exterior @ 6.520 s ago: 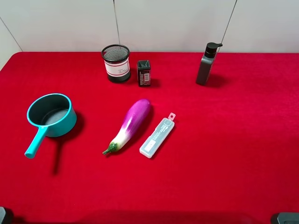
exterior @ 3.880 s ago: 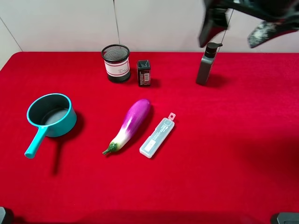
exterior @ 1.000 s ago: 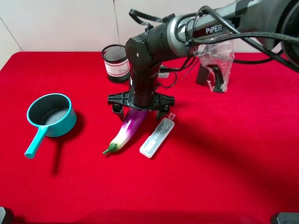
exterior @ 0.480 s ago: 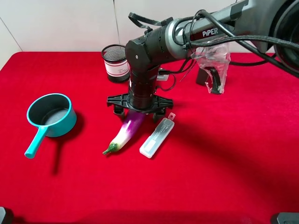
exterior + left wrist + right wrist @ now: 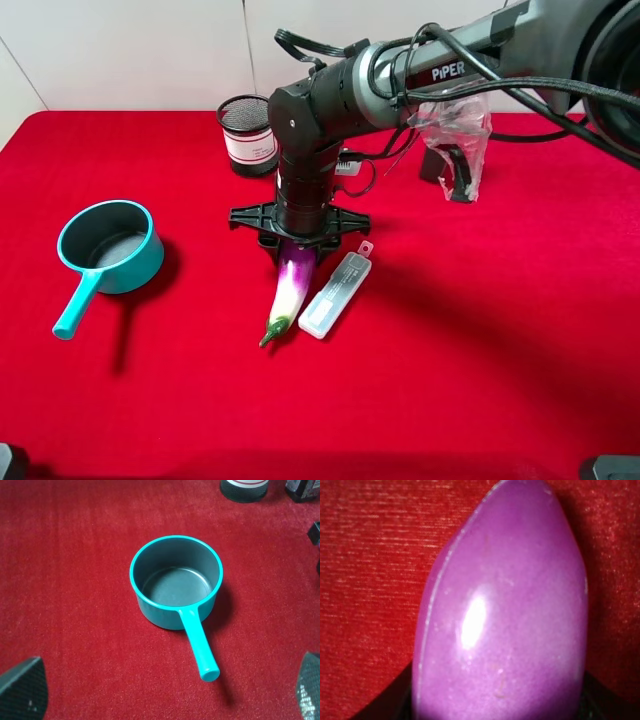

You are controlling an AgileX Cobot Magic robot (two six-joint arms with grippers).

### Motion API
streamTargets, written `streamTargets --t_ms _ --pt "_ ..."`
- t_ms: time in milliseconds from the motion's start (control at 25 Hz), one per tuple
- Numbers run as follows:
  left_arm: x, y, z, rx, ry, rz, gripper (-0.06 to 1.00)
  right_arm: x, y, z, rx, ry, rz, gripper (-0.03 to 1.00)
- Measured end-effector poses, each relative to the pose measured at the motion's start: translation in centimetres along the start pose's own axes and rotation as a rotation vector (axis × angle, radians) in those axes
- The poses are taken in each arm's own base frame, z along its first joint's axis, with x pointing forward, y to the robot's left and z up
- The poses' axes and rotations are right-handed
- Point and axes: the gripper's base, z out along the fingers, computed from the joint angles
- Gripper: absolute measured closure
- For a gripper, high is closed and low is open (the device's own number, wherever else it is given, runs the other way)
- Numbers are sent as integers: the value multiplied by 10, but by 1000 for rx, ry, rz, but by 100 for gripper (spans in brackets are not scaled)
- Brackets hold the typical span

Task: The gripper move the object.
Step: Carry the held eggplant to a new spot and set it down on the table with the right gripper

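The purple eggplant (image 5: 291, 290) lies on the red cloth, its white end and green stem pointing toward the front edge. My right gripper (image 5: 298, 243) reaches across from the right and sits low over the fat purple end, its two black fingers closed against the sides. In the right wrist view the eggplant (image 5: 502, 610) fills the picture, with dark finger parts at the lower corners. My left gripper (image 5: 165, 692) is open and empty; only its fingertips (image 5: 22, 690) show. It is held well away from the teal saucepan.
A translucent plastic case (image 5: 335, 294) lies right beside the eggplant. A teal saucepan (image 5: 108, 245) (image 5: 176, 582) stands at the left. A mesh pen cup (image 5: 248, 135) stands at the back, and a grey bottle (image 5: 436, 160) stands half hidden behind the arm's cables.
The right gripper's fingers have drawn in onto the eggplant. The eggplant has swung, its stem end moving right toward the plastic case. The left arm has not moved.
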Motion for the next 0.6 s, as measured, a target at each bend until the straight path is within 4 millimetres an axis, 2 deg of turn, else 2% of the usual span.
streamTargets --t_ms 400,600 --pt "0 0 0 0 0 0 -4 2 -1 -2 8 17 5 59" --pt "0 0 0 0 0 0 -4 1 1 -14 -7 3 3 59"
